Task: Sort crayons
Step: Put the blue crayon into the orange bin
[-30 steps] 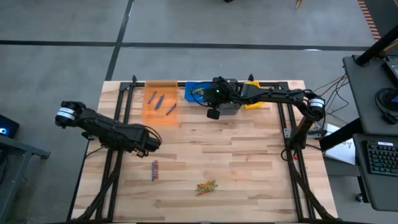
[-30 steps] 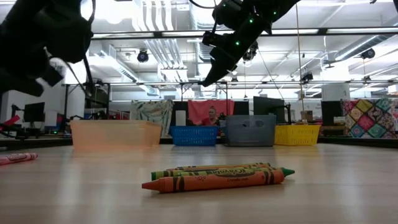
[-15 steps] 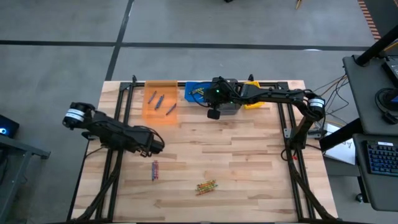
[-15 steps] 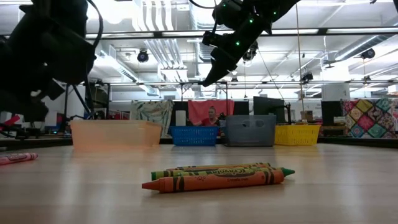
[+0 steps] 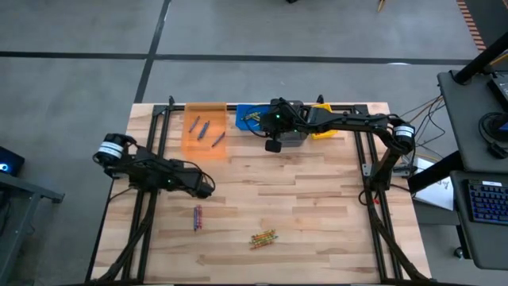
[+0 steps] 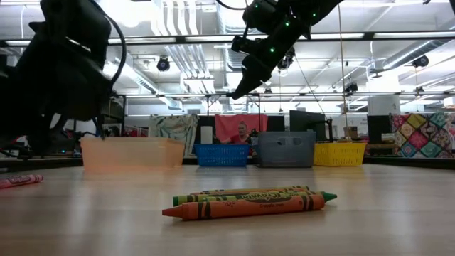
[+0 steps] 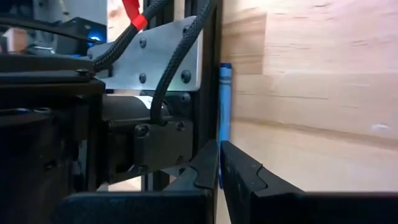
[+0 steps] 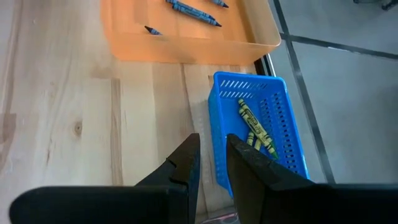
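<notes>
Left gripper [image 5: 205,189]: fingers pressed together with nothing between them, hanging low over the table at about 9 o'clock from its middle; the red and blue crayons [image 5: 198,216] lie just beyond it toward 6 o'clock, but it looks placed to go for the lone blue crayon by the frame rail next
Left wrist view: past the closed fingertips a blue crayon [image 7: 224,118] lies on the wood close to a dark frame rail [image 7: 205,68]; the rail stands tight beside it and may crowd a pinch from that side
Right gripper [image 5: 272,145]: held high at about 12 o'clock, over the table edge by the blue bin [image 5: 252,117]; fingers part open, a narrow gap, and no crayon shows between them
Right wrist view: green-yellow crayons [image 8: 255,132] already lie in the blue bin, blue ones [image 8: 194,10] in the orange bin [image 8: 186,45]; the arm probably waits here above its drop point
Loose crayons: a green, yellow and orange bunch [image 6: 249,202] lies near 6 o'clock, touching one another, well apart from both grippers
Other bins: a grey bin [image 6: 286,149] and a yellow bin [image 6: 340,153] stand at the far edge beside the blue one
Room behind: a person [image 6: 247,132] sits beyond the bins, clear of the table
Work left: two loose groups and a lone blue crayon unsorted
</notes>
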Available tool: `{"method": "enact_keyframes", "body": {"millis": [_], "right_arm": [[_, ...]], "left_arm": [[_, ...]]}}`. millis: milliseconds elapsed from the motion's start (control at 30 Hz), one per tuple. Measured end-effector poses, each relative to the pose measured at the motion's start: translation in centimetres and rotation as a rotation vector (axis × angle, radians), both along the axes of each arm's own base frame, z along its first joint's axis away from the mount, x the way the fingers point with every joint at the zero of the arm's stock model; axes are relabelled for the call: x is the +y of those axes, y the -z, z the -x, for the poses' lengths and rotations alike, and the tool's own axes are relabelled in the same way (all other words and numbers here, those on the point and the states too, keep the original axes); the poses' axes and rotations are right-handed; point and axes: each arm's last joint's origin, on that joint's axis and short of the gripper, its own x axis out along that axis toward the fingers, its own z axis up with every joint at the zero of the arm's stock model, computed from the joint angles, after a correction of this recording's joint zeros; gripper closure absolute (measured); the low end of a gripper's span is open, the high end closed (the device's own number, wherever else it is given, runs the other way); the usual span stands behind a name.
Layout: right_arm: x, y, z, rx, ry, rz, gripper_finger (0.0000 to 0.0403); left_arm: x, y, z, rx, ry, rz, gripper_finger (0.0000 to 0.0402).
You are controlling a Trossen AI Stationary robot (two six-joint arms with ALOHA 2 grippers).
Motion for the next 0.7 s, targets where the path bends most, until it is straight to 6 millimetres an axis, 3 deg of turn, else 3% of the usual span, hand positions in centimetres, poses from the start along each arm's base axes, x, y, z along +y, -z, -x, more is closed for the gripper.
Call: {"method": "enact_keyframes", "body": {"millis": [367,700], "right_arm": [[0.0,0.0,0.0,-0.008,0.011,-0.01,0.0335],[0.0,0.0,0.0,-0.01,0.013,-0.011,0.0335]], "left_arm": [[1.0,2.0,-0.4,0.123,-0.065,-0.051,0.0402],[1.3,2.5,-1.4,-0.045,-0.048,-0.08,0.0402]]}}
